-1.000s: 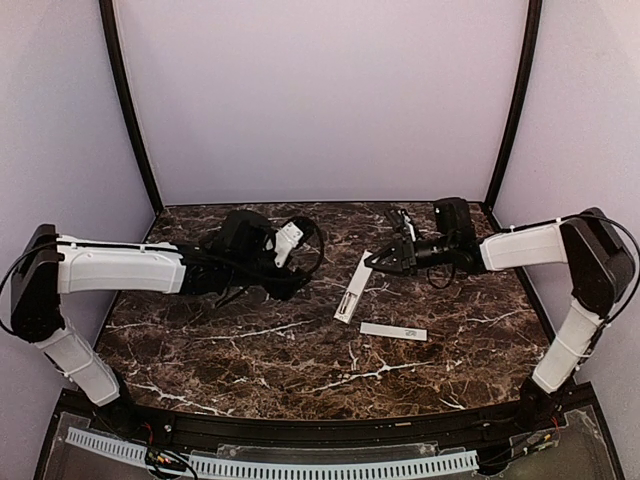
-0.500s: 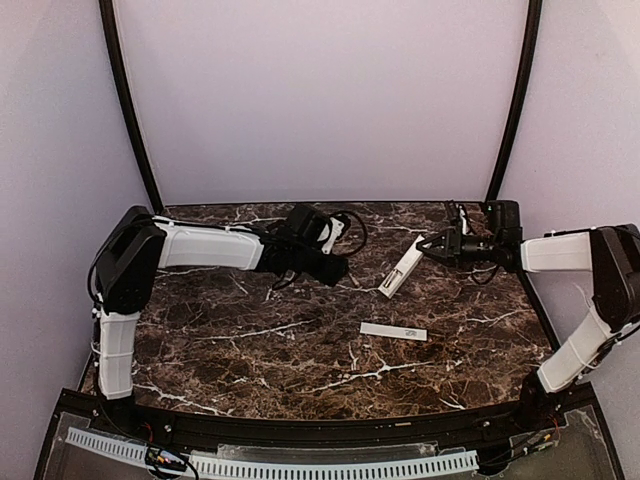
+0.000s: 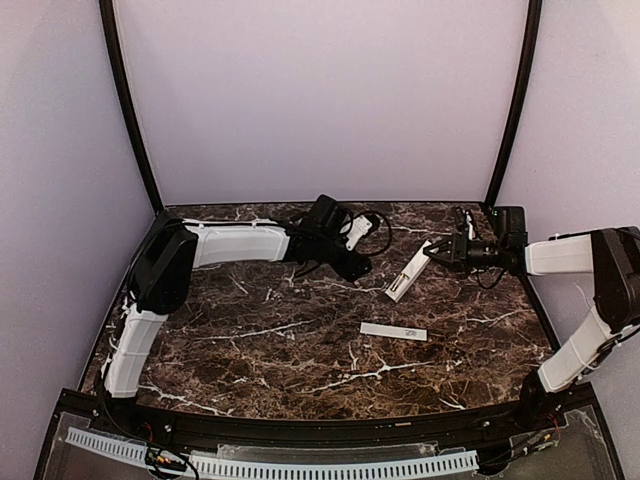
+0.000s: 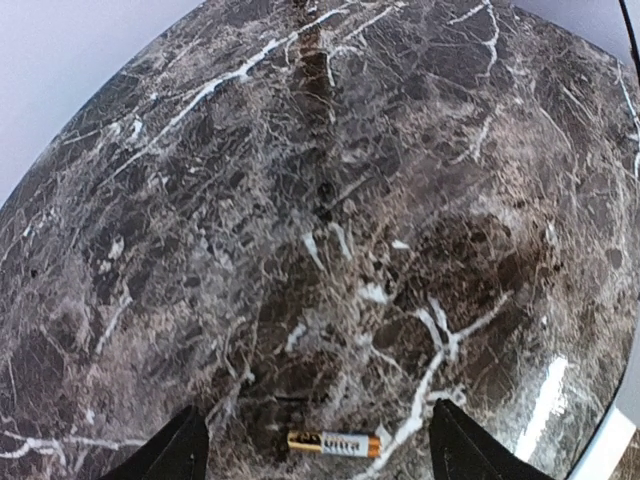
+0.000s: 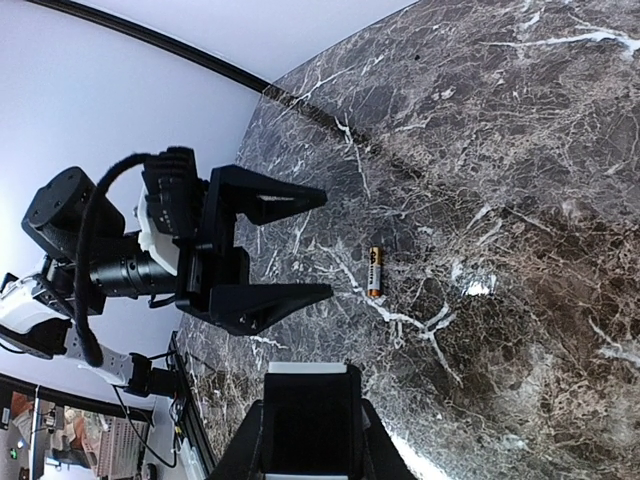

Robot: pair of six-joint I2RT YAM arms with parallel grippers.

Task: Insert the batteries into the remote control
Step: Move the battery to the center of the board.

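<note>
A: Well, left side first. Pose of the left arm?

B: Stretched long across the marble table, forearm low, wrist turned toward centre. Left gripper spread wide, clamped on nothing, hanging just over one battery.

A: Battery's lie?

B: Flat on the marble, mid-table toward the far side, lengthwise along the line between the two fingertips. No second battery found in any view.

A: Handling?

B: Judged light, rigid, smooth-skinned, round, so apt to roll or squirt out. Best pinched across the middle of the barrel. As aligned now, would close on the end caps. Probably wants a quarter turn of the wrist beforehand.

A: Moving right?

B: Remote control slanted, far end nipped in the right gripper, pinched tight on it. Seems raised off the marble; cannot confirm. Right arm bent at the elbow, forearm reaching inward from the right edge.

A: Anything else?

B: Cover strip flat on the table, nearer, well apart from both grippers.
</note>
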